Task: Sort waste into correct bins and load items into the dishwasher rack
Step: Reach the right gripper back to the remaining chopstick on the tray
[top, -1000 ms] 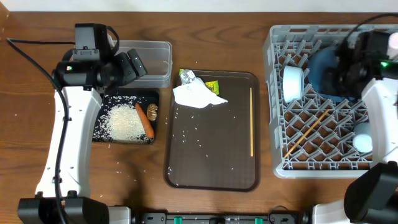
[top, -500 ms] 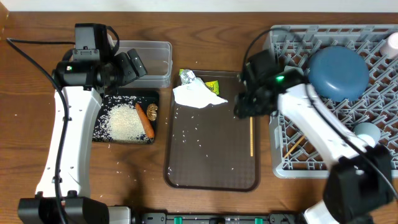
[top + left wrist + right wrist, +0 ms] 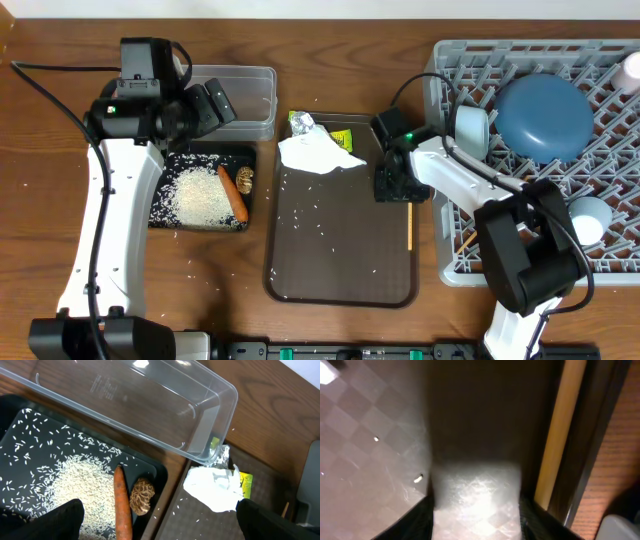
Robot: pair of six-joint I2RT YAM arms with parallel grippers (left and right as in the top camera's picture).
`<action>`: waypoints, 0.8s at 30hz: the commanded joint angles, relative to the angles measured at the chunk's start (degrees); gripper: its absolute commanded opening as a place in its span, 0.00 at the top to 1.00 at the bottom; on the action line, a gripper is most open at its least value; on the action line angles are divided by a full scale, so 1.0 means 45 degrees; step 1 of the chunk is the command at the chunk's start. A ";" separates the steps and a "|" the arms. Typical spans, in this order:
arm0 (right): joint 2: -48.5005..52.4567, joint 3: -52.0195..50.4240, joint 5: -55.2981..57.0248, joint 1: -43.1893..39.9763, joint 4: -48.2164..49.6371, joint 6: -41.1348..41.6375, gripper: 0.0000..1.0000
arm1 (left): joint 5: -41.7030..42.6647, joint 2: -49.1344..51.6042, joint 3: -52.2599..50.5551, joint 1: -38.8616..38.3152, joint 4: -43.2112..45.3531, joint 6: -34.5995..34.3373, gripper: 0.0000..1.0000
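Note:
The black tray (image 3: 165,215) holds white rice (image 3: 190,195), an orange carrot (image 3: 233,193) and a brown lump (image 3: 246,178); all three show in the left wrist view, with the carrot (image 3: 122,505) beside the lump (image 3: 142,496). The clear tub (image 3: 262,95) is empty. My left gripper (image 3: 222,103) hovers open over the tub's edge, and its wrist view (image 3: 160,525) shows nothing between the fingers. The napkin (image 3: 318,153), foil ball (image 3: 301,123) and yellow-green wrapper (image 3: 343,139) lie on the brown tray. My right gripper (image 3: 392,185) is open and low on that tray, just left of a chopstick (image 3: 409,222), which also shows in the right wrist view (image 3: 564,435).
The brown serving tray (image 3: 340,285) has scattered rice grains. The grey rack (image 3: 500,265) holds the blue dish (image 3: 545,115), white bowl (image 3: 471,130), a second chopstick (image 3: 466,240), a pale cup (image 3: 588,222) and a pink cup (image 3: 632,68). Rice grains dot the table around the black tray.
My right arm has swung from the rack over to the brown tray and dropped down beside the chopstick. The left arm has not moved.

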 commanded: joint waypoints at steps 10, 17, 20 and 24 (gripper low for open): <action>0.0034 -0.0078 0.0457 0.0019 0.0199 -0.1783 0.59 | -0.0112 -0.0068 0.0005 0.0053 -0.0010 0.0170 0.02; -0.1331 -0.0063 0.0559 -0.0214 0.0384 -0.1885 0.52 | -0.0112 -0.0068 0.0005 0.0053 -0.0010 0.0170 0.02; -0.1345 -0.0097 0.0559 -0.0345 0.0277 -0.1865 0.52 | -0.0112 -0.0068 0.0005 0.0053 -0.0010 0.0170 0.02; -0.0942 -0.0442 0.0554 -0.0384 0.0287 -0.1496 0.54 | -0.0112 -0.0068 0.0005 0.0053 -0.0010 0.0170 0.02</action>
